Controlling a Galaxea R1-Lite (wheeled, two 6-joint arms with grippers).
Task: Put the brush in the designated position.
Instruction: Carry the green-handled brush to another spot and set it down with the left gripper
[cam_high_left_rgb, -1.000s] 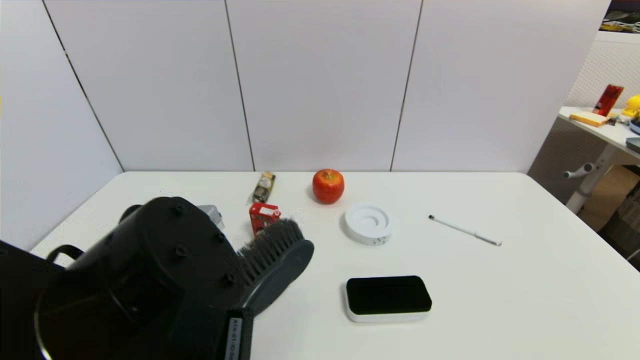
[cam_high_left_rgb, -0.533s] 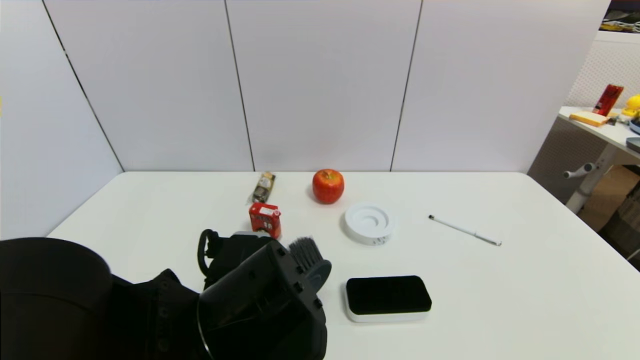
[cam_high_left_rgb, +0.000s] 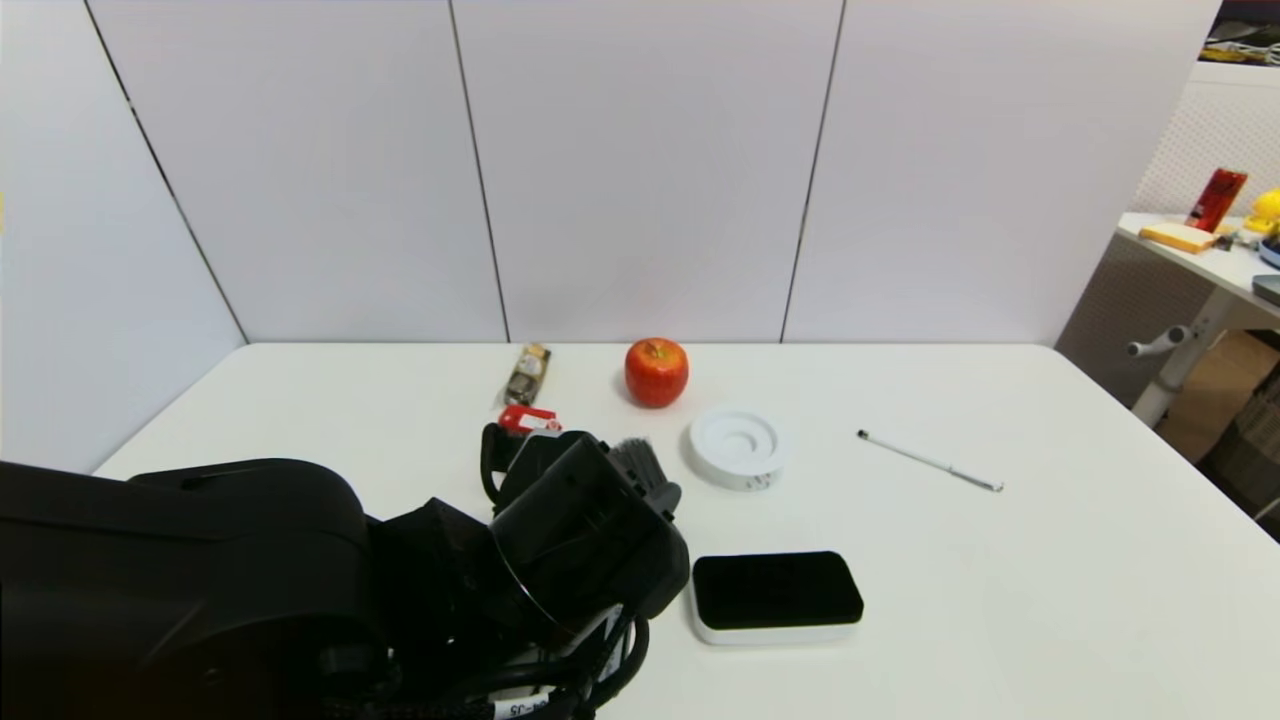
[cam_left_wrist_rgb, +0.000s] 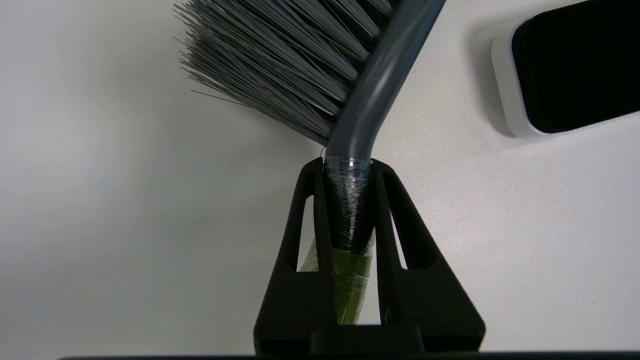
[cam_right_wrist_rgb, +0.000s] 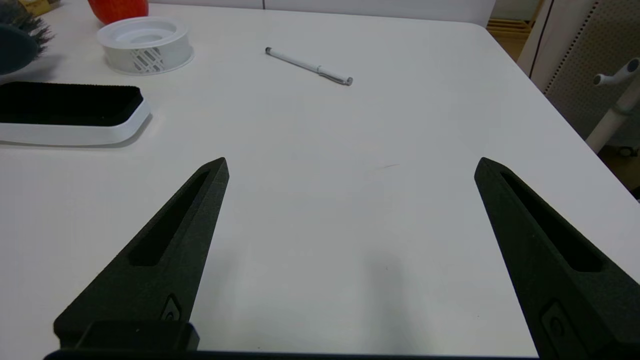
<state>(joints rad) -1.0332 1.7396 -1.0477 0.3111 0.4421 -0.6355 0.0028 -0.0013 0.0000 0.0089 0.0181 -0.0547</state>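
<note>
1. The right gripper (cam_right_wrist_rgb: 350, 167) hangs low over the near white table (cam_right_wrist_rgb: 325, 225), its fingers spread wide and empty.
2. The left gripper (cam_left_wrist_rgb: 348, 162) is clamped on the neck of the long grey-bristled, lime-handled brush (cam_left_wrist_rgb: 370, 95), just left of the black-topped white eraser (cam_high_left_rgb: 777, 596).
3. The brush looks light and stiff with soft bristles, and the neck is a secure hold.
4. The arm hides most of the brush and the red carton (cam_high_left_rgb: 530, 420).

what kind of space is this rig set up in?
Likely a lab or office test cell: plain white partition panels enclose a white table of unrelated props (apple, pen, eraser), with a second cluttered desk beyond.
</note>
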